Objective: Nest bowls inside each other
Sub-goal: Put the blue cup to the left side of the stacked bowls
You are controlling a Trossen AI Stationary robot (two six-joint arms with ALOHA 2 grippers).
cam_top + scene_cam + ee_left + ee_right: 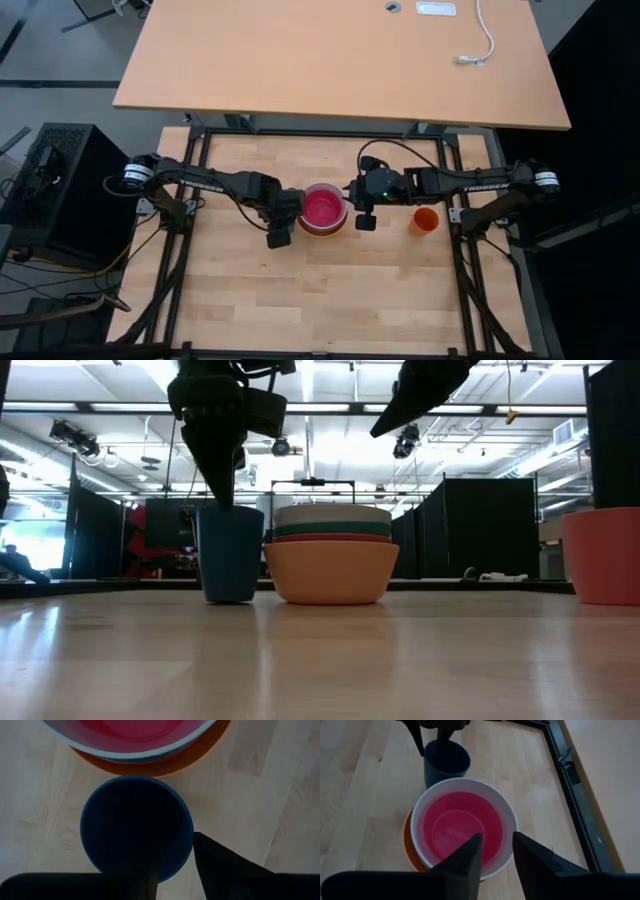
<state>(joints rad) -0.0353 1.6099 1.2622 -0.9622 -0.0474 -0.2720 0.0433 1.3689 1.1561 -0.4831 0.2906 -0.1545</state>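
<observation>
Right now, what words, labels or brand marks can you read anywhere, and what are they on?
"TROSSEN" on the left arm.
"TROSSEN" on the right arm.
Bowls, blue cup, orange cup: no markings visible.
White plate on the far desk: too small to read.

I can read only one word from here: "TROSSEN", in white letters on the left arm (212,181) and again on the right arm (485,184), both seen from above. I find no other readable text, number or sign.
</observation>
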